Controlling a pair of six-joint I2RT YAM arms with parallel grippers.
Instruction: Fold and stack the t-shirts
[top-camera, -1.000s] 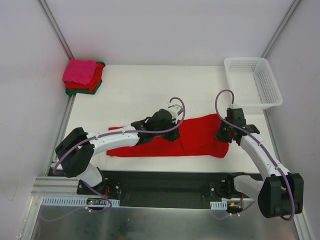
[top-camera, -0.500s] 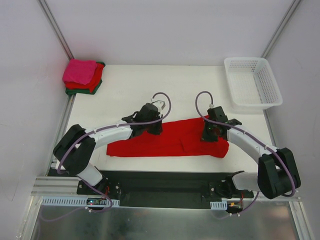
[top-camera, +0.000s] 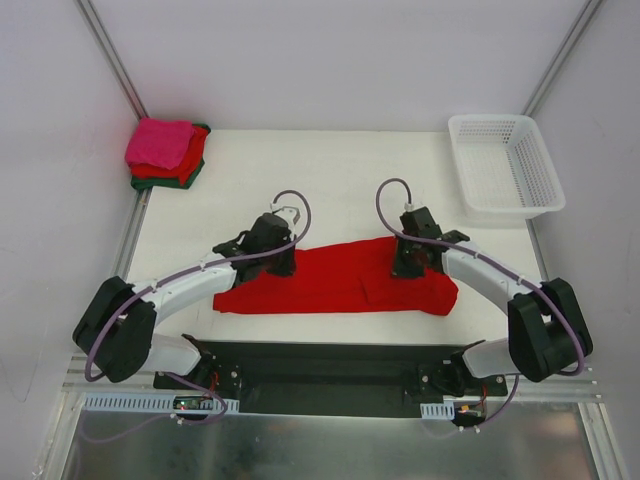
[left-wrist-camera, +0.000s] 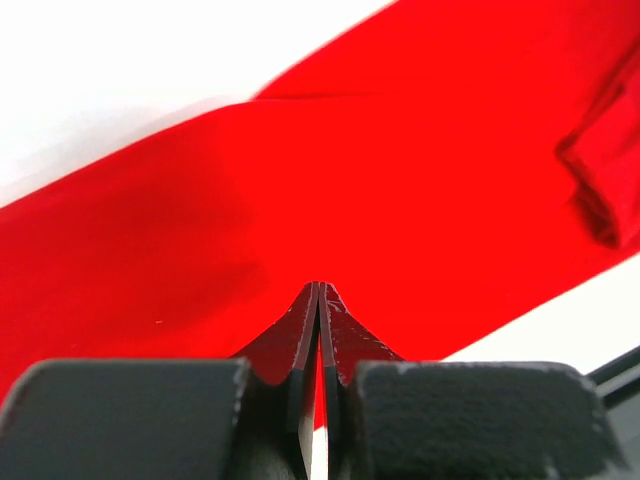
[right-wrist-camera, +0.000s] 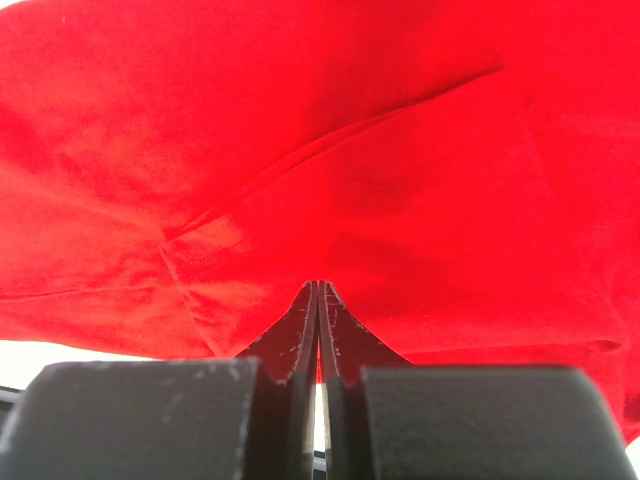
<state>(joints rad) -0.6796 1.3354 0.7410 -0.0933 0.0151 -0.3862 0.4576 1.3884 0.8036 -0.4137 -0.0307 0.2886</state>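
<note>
Two pairs of jaws were pressed fully together, the left gripper (left-wrist-camera: 319, 298) and right gripper (right-wrist-camera: 318, 295) tipped above the bright red t-shirt (top-camera: 340, 285) spread across the near table (top-camera: 340, 180), with folded t-shirts (top-camera: 165, 152) stacked in its far-left corner.

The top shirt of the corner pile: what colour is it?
This folded cloth t-shirt is hot pink, clearest in the top external view.

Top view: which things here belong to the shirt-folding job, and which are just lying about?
Belongs to the job:
- bright red t-shirt, lying long and flat at the middle front
- stack of folded shirts, far left corner, hot pink on top, red and dark green beneath

Just lying about:
- white lattice basket, far right corner
</note>
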